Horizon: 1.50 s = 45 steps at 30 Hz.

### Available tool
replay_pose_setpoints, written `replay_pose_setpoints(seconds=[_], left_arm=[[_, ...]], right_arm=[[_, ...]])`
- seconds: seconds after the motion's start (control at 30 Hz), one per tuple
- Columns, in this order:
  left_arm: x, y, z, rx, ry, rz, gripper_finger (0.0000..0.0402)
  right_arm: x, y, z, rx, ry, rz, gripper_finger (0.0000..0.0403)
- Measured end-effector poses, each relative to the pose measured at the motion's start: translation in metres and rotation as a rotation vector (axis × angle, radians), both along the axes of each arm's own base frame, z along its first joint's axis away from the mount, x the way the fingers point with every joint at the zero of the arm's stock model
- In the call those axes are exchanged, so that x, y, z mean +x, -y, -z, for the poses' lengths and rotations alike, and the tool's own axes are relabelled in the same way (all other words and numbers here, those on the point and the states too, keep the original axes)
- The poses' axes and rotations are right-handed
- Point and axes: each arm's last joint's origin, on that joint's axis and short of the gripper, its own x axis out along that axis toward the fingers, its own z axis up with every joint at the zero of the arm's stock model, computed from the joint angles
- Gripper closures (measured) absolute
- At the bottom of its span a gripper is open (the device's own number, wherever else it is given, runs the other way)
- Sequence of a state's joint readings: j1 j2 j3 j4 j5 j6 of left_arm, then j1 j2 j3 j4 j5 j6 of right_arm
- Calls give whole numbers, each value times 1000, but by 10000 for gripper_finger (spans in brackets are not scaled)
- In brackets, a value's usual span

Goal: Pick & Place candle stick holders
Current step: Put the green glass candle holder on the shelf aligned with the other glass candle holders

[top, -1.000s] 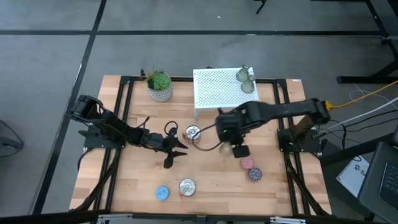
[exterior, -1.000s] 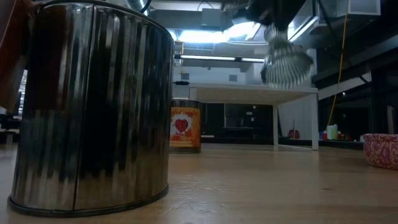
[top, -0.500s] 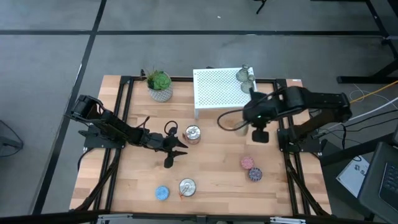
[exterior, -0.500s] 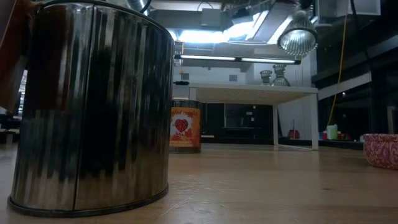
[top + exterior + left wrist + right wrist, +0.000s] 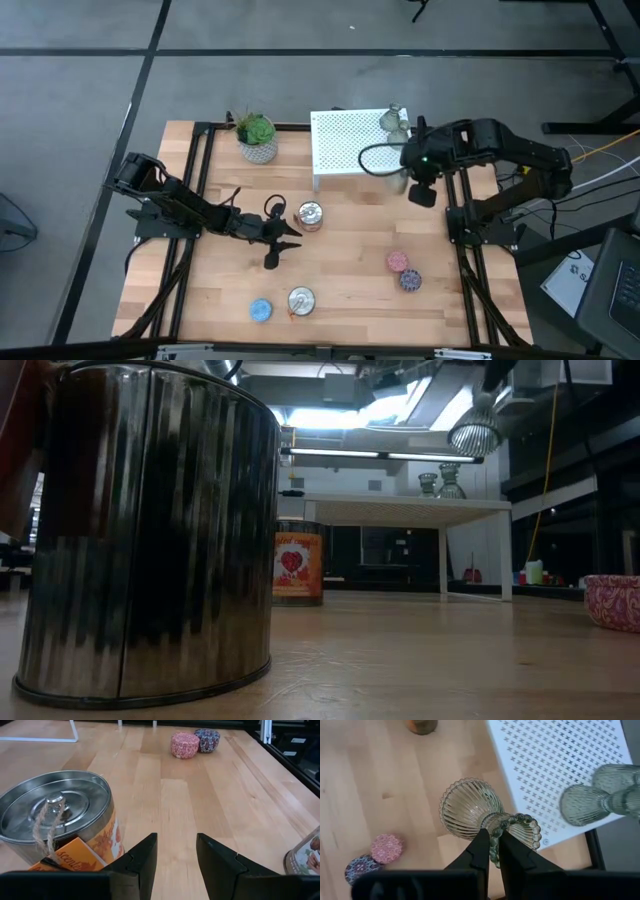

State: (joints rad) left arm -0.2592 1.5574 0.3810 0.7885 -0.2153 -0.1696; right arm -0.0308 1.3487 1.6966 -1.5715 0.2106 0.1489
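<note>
Two olive-grey ribbed candle stick holders (image 5: 393, 122) stand on their wide bases on the white perforated shelf (image 5: 345, 145), at its far right corner; they also show in the low view (image 5: 440, 480). My right gripper (image 5: 420, 178) is by the shelf's right end, shut on the third holder (image 5: 470, 809), which hangs above shelf height in the low view (image 5: 474, 434). My left gripper (image 5: 175, 862) is open and empty at the table's middle left, beside a tin (image 5: 55, 820). My right gripper pinches the beaded rim (image 5: 494, 840) of the holder's narrow top between its two fingers. The fingers come from above, pointing down. The holder hangs below them, lifted clear, its wide ribbed base (image 5: 467, 807) lowest and a little tilted.
A potted plant (image 5: 258, 138) stands at the far left. One tin (image 5: 310, 213) is near the left gripper, another (image 5: 301, 300) by a blue disc (image 5: 261, 310) near the front edge. Pink (image 5: 398, 261) and purple (image 5: 411, 280) discs lie at the right.
My right gripper has carried the holder from the table's middle up and toward the far right, to beside the shelf's right end. The holder has risen from about shelf-top level to above it and stays in the shut fingers.
</note>
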Motion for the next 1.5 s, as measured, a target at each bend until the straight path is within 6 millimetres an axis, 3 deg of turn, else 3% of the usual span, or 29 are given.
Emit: replay_pose_setpoints(seconds=[0.97, 1.5], left_arm=[[-1, 0, 3, 5, -32, 7, 270], [-1, 0, 3, -2, -34, 4, 270]], right_arm=[[-12, 58, 0, -61, -34, 199, 375], [-2, 70, 46, -99, -172, 162, 375]])
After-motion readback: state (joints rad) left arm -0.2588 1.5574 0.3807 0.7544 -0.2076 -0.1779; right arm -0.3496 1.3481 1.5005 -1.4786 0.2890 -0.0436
